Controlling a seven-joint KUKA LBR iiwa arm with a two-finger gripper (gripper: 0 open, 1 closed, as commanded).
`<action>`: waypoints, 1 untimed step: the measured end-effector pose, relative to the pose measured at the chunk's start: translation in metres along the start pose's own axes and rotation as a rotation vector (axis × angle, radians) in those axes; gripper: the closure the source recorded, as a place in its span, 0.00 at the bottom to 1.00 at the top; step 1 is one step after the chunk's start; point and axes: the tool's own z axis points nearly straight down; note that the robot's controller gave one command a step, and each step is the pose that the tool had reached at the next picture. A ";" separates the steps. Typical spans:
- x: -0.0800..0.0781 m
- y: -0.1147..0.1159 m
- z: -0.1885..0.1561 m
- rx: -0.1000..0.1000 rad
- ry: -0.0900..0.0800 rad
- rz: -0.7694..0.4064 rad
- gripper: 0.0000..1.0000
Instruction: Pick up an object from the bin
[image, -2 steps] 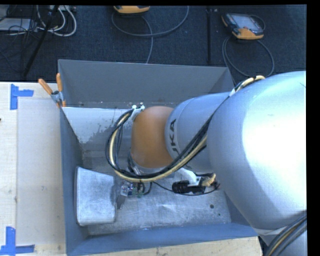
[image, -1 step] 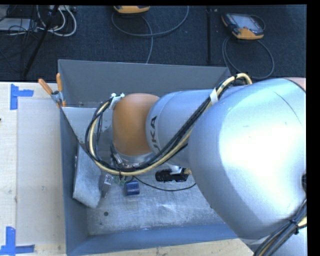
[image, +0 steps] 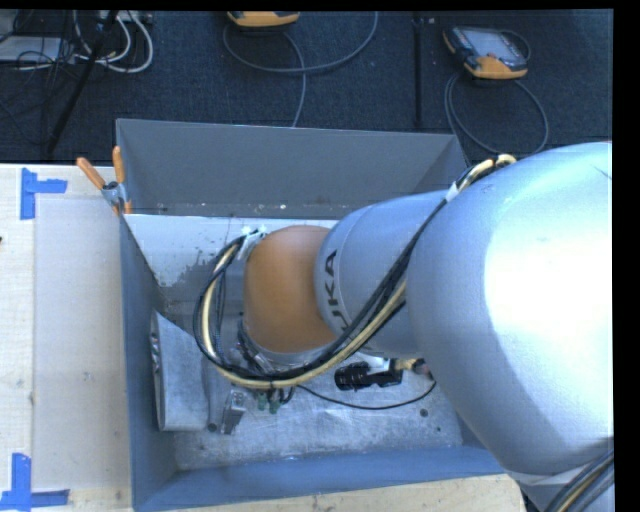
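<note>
Your gripper (image: 233, 412) sits low by the bin (image: 290, 165) floor, lower left of centre, seemingly placed for a pick; you cannot tell whether it's closed.

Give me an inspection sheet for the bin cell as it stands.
Surface: grey metal bin; floor scuffed and speckled.
Job's things: small black object trailing a thin dark cord, on the floor right of the tool; pale grey flat piece by the left wall, kind unclear.
Clutter: orange-handled pliers at the bin's back-left corner.
Grippers: tool low over the floor's front left, under the orange wrist cover; grip state not visible.
Cables: yellow and black arm cables loop round the cover.
Surroundings: dark floor behind the bin, with loose cords and an orange-edged device.
</note>
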 end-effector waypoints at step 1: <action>-0.078 0.042 0.005 -0.003 -0.009 -0.159 0.00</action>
